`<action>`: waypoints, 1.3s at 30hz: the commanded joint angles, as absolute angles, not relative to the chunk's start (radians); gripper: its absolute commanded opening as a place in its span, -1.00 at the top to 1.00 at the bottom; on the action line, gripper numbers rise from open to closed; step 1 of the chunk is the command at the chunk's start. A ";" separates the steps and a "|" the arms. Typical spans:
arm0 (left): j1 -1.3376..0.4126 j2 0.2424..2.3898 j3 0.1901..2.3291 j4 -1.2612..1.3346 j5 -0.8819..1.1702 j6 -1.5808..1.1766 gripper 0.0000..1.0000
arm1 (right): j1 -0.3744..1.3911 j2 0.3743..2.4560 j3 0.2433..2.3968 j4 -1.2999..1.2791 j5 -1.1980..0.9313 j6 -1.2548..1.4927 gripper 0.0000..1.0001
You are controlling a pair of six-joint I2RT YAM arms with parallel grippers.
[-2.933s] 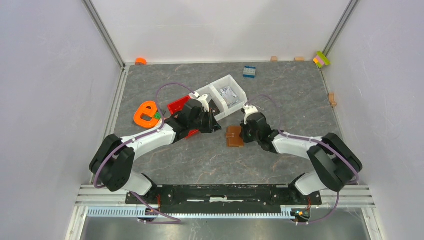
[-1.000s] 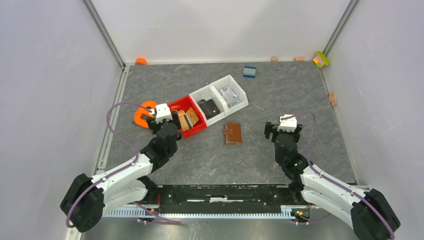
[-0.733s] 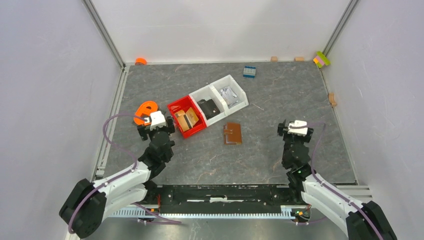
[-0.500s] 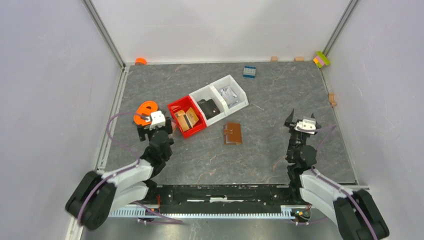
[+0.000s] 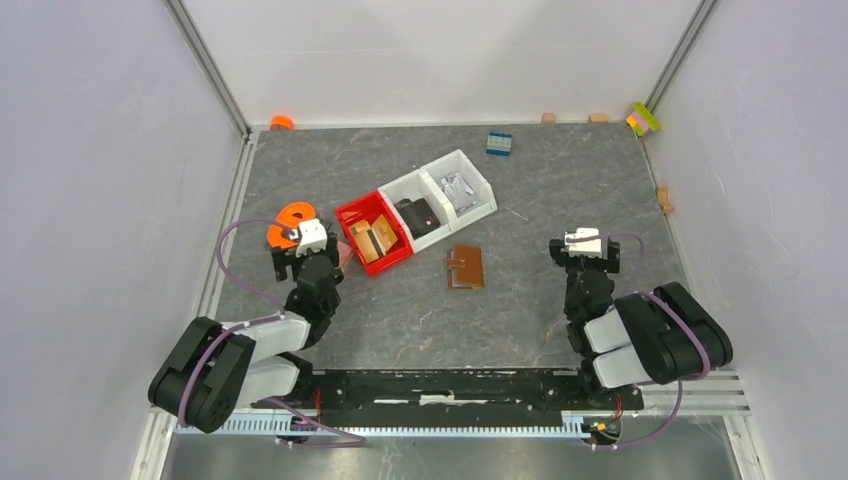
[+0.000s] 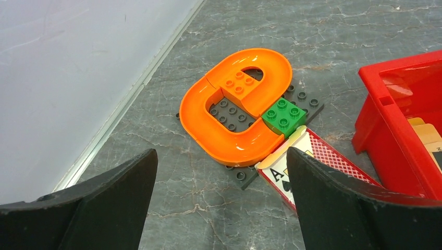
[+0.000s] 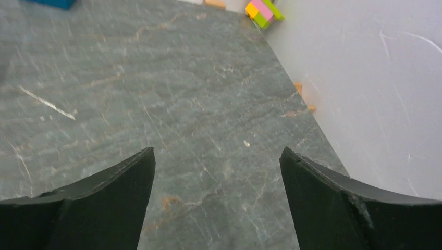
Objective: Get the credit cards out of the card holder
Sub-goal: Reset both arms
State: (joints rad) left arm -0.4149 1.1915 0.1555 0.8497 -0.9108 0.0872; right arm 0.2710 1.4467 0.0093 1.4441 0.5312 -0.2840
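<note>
The brown card holder point(image 5: 466, 267) lies flat and alone on the grey table, between the two arms. Orange-tan credit cards point(image 5: 373, 238) lie inside the red bin point(image 5: 352, 214); one tan card edge point(image 6: 426, 134) shows in the left wrist view. My left gripper point(image 5: 305, 257) point(image 6: 221, 151) stands open and empty near the orange loop piece, left of the red bin point(image 6: 388, 122). Well right of the holder, my right gripper point(image 5: 585, 252) point(image 7: 218, 149) is open over bare table with nothing between its fingers.
An orange loop piece point(image 6: 237, 104) with a green brick point(image 6: 283, 115) and a playing-card box point(image 6: 312, 161) lies ahead of the left gripper. Two white bins point(image 5: 470, 165) hold a black wallet-like item point(image 5: 418, 215) and silvery bits. A blue brick point(image 5: 499, 143) and small blocks point(image 7: 263, 9) sit near the walls.
Both arms have moved apart, out to the sides. The left gripper has opened wide. The card holder and the bins have not moved.
</note>
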 commanded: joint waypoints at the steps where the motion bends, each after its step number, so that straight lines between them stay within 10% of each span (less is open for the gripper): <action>1: -0.393 1.200 0.187 0.915 -0.859 0.084 -0.94 | 0.231 1.403 -0.156 1.605 0.488 -0.259 -0.96; 8: -0.347 1.261 0.240 0.891 -0.741 0.072 -0.81 | 0.230 1.400 -0.152 1.592 0.510 -0.245 -0.96; 17: -0.226 1.574 0.093 1.551 -0.460 0.084 -0.91 | 0.230 1.399 -0.146 1.579 0.509 -0.247 -0.96; 20: -0.194 1.469 0.192 1.195 -0.345 0.068 -0.82 | 0.230 1.399 -0.145 1.577 0.512 -0.253 -0.96; 39: -0.169 1.489 0.238 1.146 -0.419 0.011 -1.00 | 0.226 1.401 -0.152 1.592 0.505 -0.244 -0.96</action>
